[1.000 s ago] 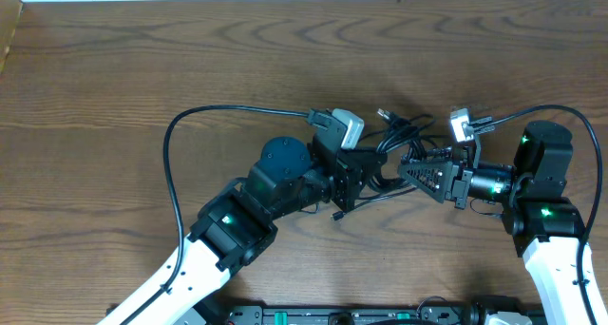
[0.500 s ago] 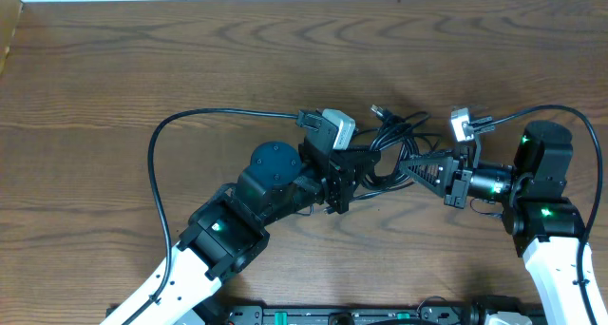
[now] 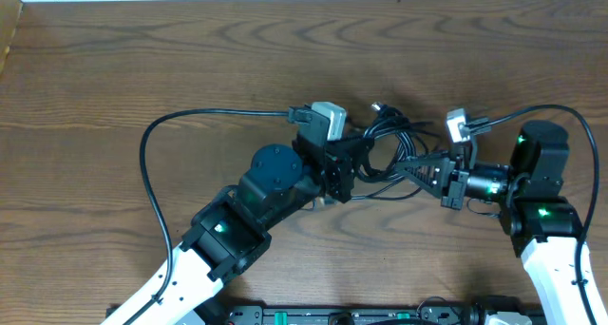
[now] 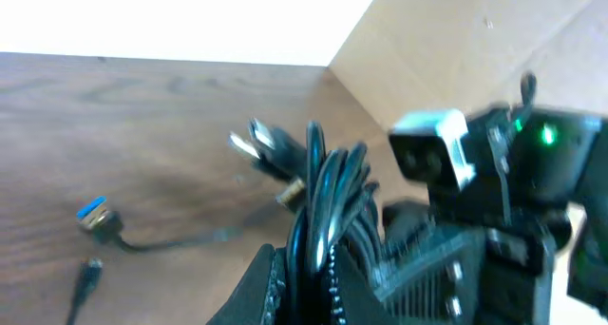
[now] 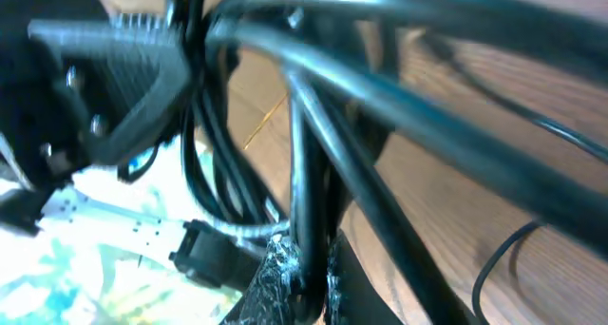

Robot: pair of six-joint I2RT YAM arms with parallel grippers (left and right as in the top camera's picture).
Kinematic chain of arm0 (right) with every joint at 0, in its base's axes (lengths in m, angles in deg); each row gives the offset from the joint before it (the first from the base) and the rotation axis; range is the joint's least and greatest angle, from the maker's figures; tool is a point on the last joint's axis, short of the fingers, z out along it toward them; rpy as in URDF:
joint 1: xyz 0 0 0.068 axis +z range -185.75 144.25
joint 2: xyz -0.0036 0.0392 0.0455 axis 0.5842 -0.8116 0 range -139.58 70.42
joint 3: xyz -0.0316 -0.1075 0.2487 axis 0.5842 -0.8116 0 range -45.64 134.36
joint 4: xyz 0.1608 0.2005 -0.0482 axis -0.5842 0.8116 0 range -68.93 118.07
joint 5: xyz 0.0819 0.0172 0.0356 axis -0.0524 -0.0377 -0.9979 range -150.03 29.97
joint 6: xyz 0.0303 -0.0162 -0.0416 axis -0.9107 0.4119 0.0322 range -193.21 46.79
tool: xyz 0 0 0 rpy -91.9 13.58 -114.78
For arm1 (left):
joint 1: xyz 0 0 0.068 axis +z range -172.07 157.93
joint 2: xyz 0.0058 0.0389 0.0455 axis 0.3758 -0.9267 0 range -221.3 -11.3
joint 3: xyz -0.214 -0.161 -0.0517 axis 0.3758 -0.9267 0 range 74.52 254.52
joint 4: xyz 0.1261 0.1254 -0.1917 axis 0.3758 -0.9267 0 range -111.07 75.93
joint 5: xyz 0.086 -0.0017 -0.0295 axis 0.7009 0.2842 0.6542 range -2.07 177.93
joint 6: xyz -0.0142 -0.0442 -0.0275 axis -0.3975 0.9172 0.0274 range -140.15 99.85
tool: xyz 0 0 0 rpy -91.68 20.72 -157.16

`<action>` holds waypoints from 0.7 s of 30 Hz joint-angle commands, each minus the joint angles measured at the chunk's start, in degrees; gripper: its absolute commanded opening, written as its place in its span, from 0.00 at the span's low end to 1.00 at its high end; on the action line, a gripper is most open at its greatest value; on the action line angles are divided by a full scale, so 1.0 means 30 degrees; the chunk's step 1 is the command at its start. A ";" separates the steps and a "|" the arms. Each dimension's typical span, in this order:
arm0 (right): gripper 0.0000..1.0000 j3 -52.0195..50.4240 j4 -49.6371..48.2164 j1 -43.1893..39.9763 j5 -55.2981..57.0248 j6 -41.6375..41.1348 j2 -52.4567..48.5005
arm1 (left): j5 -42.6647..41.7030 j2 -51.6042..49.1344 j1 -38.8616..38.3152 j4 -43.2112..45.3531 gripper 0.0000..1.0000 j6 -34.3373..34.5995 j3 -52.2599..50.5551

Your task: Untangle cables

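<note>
The cables (image 3: 385, 146) are a bundle of thin black cords held between my two grippers near the table's middle. My left gripper (image 3: 353, 163) is shut on the bundle's left side; in the left wrist view the cords (image 4: 318, 197) rise from between its fingers (image 4: 318, 282), with plug ends (image 4: 261, 144) sticking out. My right gripper (image 3: 410, 165) is shut on the bundle's right side; in the right wrist view one black cord (image 5: 309, 182) runs down into its fingers (image 5: 309, 287). A blue-tipped plug (image 4: 92, 212) and another small plug (image 4: 85, 273) hang above the wood.
The wooden table (image 3: 142, 68) stretches around the arms. A thick black wire (image 3: 180, 125) loops from the left arm's wrist camera. Another arm wire (image 3: 560, 111) arcs over the right arm. A cardboard surface (image 4: 456, 40) stands at the table's side.
The left gripper has moved a little toward the table's far side with the bundle held between it and the right one. The left arm has swung left and up; the bundle now sits higher in view.
</note>
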 commanded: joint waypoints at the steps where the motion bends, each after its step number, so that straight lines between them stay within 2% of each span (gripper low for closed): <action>1: 0.01 0.0233 0.0022 0.0882 -0.0299 0.1588 0.0029 | 0.3563 0.0328 0.0321 0.1253 0.07 0.0364 0.0277; 7: 0.01 0.0233 -0.0525 0.1800 -0.0306 0.2193 0.0029 | 0.5195 0.0321 0.0321 0.1180 0.07 0.0350 0.0277; 20: 0.01 0.0233 -0.0619 0.1923 0.0386 0.2550 0.0029 | 0.5282 0.0372 0.0321 -0.0321 0.08 0.0350 0.0277; 21: 0.03 0.0233 -0.0481 0.1894 0.0765 0.2448 0.0029 | 0.5275 0.0430 0.0321 -0.0313 0.07 0.0342 0.0277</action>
